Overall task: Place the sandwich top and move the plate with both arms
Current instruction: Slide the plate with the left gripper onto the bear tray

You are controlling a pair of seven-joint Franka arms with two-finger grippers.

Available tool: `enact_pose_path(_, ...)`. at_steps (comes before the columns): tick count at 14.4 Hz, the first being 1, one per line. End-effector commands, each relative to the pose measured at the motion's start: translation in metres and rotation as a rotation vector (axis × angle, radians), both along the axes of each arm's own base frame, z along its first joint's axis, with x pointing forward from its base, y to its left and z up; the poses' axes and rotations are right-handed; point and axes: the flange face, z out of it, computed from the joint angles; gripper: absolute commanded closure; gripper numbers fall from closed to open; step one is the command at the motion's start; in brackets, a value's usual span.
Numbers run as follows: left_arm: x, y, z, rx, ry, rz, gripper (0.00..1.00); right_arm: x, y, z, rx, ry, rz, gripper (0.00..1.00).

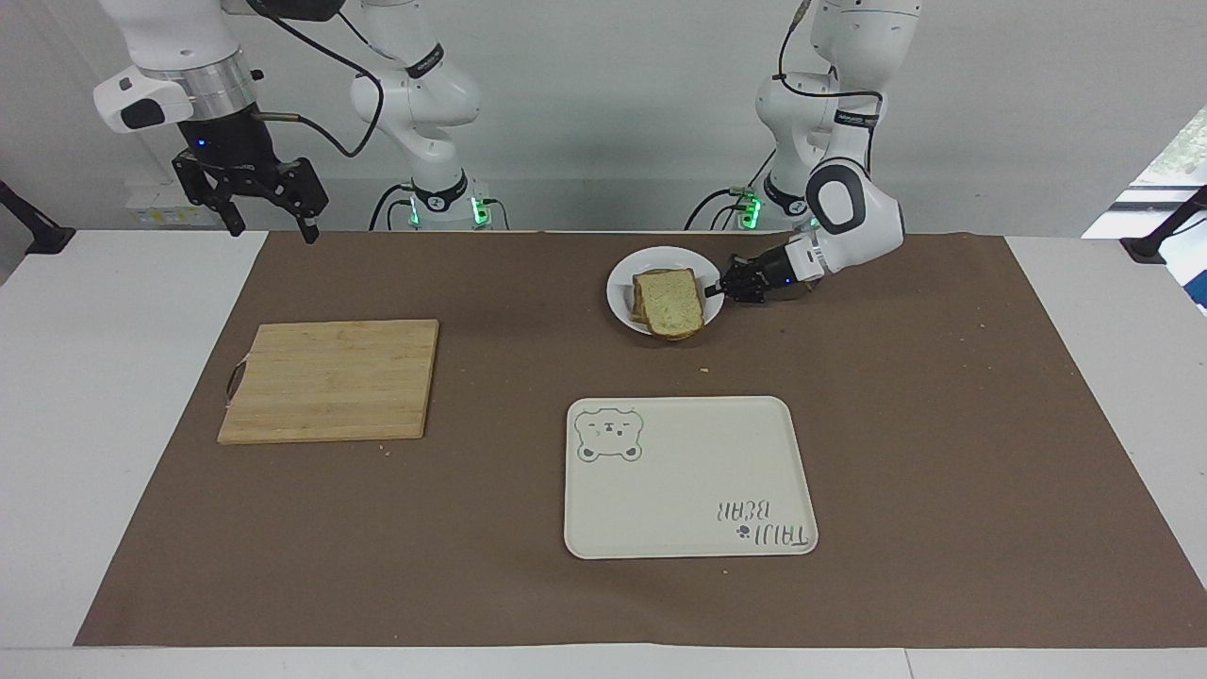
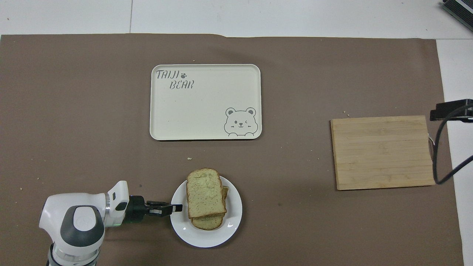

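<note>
Facing view: right gripper hangs raised over the table's edge, fingers spread, nothing between them. Sandwich top lies on a lower slice on the plate. Left gripper pinches the plate's rim at the left arm's end.

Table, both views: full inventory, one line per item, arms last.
sandwich top: 1, pale speckled, brown crust, on the sandwich on the plate.
lower bread slice: 1, tan, under the top.
plate: 1, white, round, nearer the robots than the tray.
tray: 1, cream, bear drawing.
cutting board: 1, wooden, toward the right arm's end.
table cover: 1, brown.
left gripper: black, at the plate's rim.
right gripper: black, open, raised over the table cover's edge, waiting.
</note>
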Motion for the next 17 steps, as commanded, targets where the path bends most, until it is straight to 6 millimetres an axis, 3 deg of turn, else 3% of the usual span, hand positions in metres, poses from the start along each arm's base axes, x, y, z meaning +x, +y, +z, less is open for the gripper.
enact_pose_path(1,0.003,-0.003,0.004,-0.057,-0.006,0.057,1.0,-0.005,0.0,0.003,-0.028,0.028,0.058,0.0)
enact_pose_path(7,0.045,0.02,0.034,-0.14,-0.064,0.129,1.0,-0.009,0.001,0.005,-0.016,0.035,0.057,0.0)
enact_pose_path(17,0.156,0.025,0.062,-0.172,-0.121,0.359,1.0,-0.01,0.001,0.006,-0.016,0.036,0.058,0.0)
